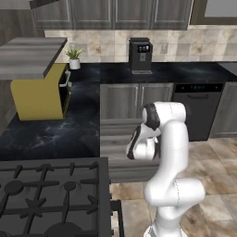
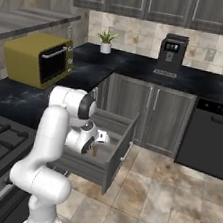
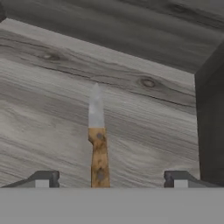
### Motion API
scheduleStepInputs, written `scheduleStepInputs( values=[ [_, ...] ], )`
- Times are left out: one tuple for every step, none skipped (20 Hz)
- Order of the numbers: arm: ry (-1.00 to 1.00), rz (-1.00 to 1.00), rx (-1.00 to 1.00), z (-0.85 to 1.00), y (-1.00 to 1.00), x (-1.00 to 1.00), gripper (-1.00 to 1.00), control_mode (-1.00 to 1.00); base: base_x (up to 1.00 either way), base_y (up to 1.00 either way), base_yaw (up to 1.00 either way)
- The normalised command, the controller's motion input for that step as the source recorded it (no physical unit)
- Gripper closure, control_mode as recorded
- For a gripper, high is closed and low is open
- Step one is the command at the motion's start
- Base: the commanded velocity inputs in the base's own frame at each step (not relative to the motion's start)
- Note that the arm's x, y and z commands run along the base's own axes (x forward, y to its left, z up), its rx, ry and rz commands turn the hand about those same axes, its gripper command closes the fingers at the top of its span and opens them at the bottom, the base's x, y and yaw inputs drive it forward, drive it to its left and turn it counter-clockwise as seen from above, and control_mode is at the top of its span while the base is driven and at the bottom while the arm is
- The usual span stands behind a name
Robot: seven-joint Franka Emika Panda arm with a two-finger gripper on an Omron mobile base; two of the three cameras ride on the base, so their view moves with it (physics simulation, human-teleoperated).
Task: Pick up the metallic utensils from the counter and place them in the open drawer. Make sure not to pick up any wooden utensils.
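Knife (image 3: 98, 140), with silver blade and brown riveted handle, lying on the grey wood-grain floor of the open drawer (image 2: 120, 150). In the hand view the blade points away from the camera and the handle runs down between the two dark fingertips (image 3: 43, 178), touching neither; the gripper (image 3: 109, 179) stands spread wide above it, with a clear gap on each side of the handle. A dark drawer wall rises just beside the knife at the right edge of that view, and a second wall crosses the top. In the right base view the gripper (image 2: 97, 143) hangs over the drawer's interior, nearer its flat front panel than its rear. The drawer projects from grey cabinets below the black stone counter (image 2: 19, 97). A yellow microwave (image 2: 39, 58) stands on the counter's far left stretch; a potted plant (image 2: 107, 41) and a coffee machine (image 2: 171, 53) stand along its back edge. A gas stove (image 1: 51, 196) adjoins the counter's near end.
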Motion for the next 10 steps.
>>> scheduleStepInputs(
  values=[
    [-0.03, 0.0, 0.0, 1.0, 0.1, 0.0, -1.0, -1.0, 0.0, 0.0, 0.0],
    [0.0, 0.0, 0.0, 1.0, 0.16, 0.0, -1.0, -1.0, 0.0, 0.0, 0.0],
    [0.0, 0.0, 0.0, 1.0, 0.19, 0.0, -1.0, -1.0, 0.0, 0.0, 0.0],
    [0.0, 0.0, 0.0, 1.0, 0.2, 0.0, -1.0, -1.0, 0.0, 0.0, 0.0],
    [0.0, 0.0, 0.0, 1.0, 0.19, 0.0, -1.0, -1.0, 0.0, 0.0, 0.0],
    [0.0, 0.0, 0.0, 1.0, 0.18, 0.0, -1.0, -1.0, 0.0, 0.0, 0.0],
    [0.0, 0.0, 0.0, 1.0, 0.1, 0.0, -1.0, -1.0, 0.0, 0.0, 0.0],
    [0.0, 0.0, 0.0, 1.0, 0.0, 0.0, -1.0, -1.0, 0.0, 0.0, 0.0],
    [0.0, 0.0, 0.0, 1.0, 0.0, 0.0, -1.0, -1.0, 0.0, 0.0, 0.0],
    [0.0, 0.0, 0.0, 1.0, 0.0, 0.0, -1.0, -1.0, 0.0, 0.0, 0.0]
  ],
)
